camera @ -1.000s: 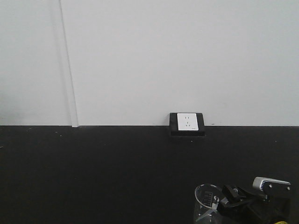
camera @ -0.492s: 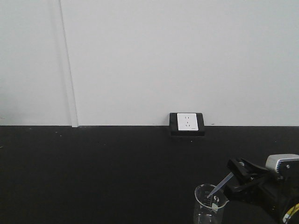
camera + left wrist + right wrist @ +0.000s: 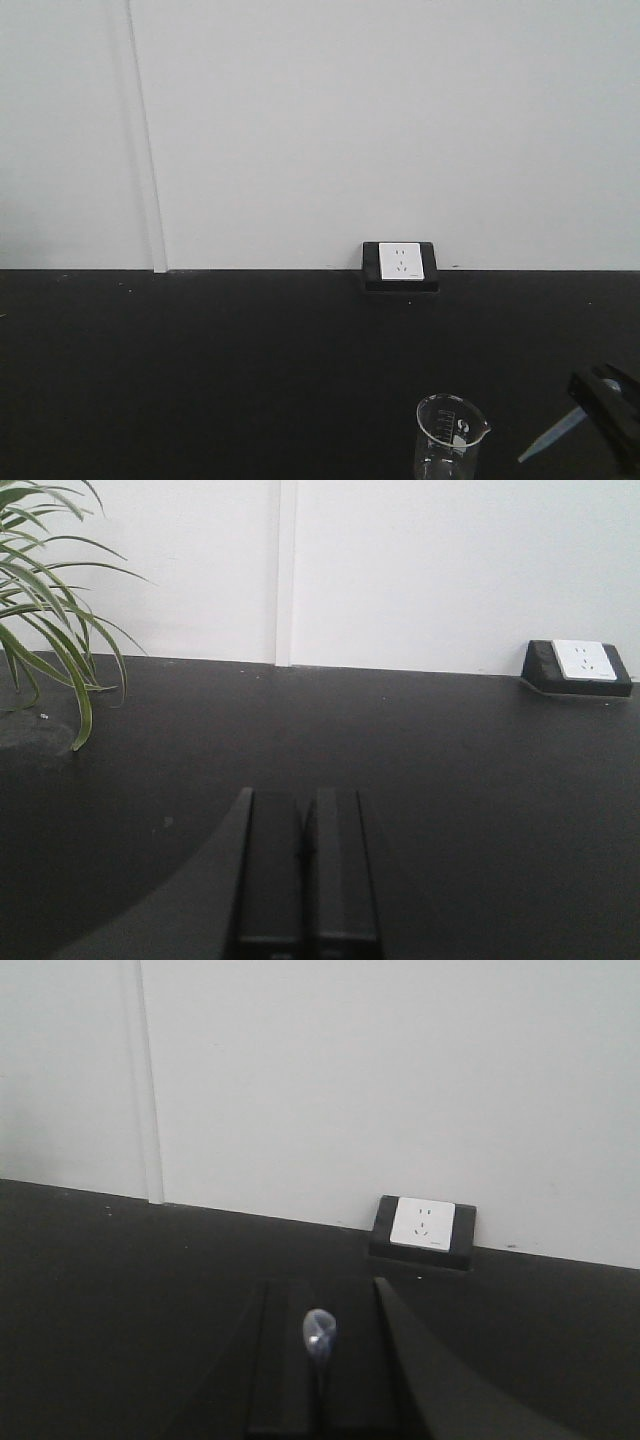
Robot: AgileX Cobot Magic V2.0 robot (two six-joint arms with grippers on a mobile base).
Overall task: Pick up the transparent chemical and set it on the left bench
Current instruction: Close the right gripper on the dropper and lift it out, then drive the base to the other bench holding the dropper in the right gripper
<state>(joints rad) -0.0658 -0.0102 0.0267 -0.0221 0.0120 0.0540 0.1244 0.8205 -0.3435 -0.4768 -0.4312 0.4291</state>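
**Right arm holds clear pipette beside beaker over black counter**

The right gripper [image 3: 320, 1298] pinches the clear pipette [image 3: 549, 438] between its jaws. In the front view the pipette slants down and left, with its tip just right of the glass beaker [image 3: 449, 436] and apart from it, above the black counter [image 3: 200, 380]. In the right wrist view its soft bulb sits between the two fingers. The left gripper [image 3: 301, 815] hovers over the same counter with its jaws pressed together and nothing between them. A white wall socket [image 3: 401, 262] sits at the counter's back edge against the white wall [image 3: 350, 120]. A green plant [image 3: 45, 610] stands towards the counter's left end.
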